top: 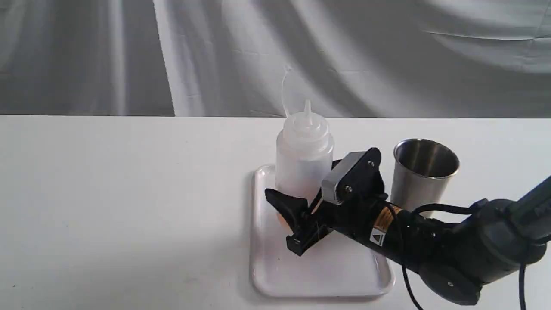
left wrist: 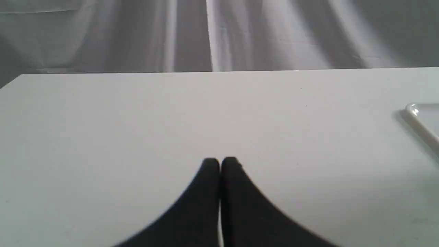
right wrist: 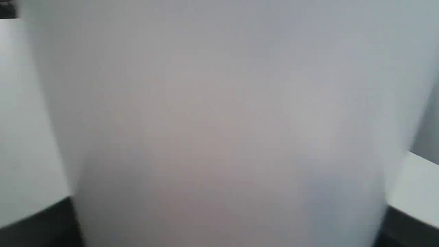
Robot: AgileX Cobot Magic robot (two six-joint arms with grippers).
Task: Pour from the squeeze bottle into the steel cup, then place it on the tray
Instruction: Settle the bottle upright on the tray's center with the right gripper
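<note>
Right pincer [top: 299, 189] pinches the bottle [top: 304, 150] low, upright on the tray [top: 327, 275] beneath it. The cup [top: 424, 172] stands beside its wrist. A harder squeeze might spurt liquid, and a crooked release might topple the bottle.

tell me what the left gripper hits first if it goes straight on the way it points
Nothing nearby: ahead of the left gripper lies only white tabletop, then probably the grey draped cloth.
</note>
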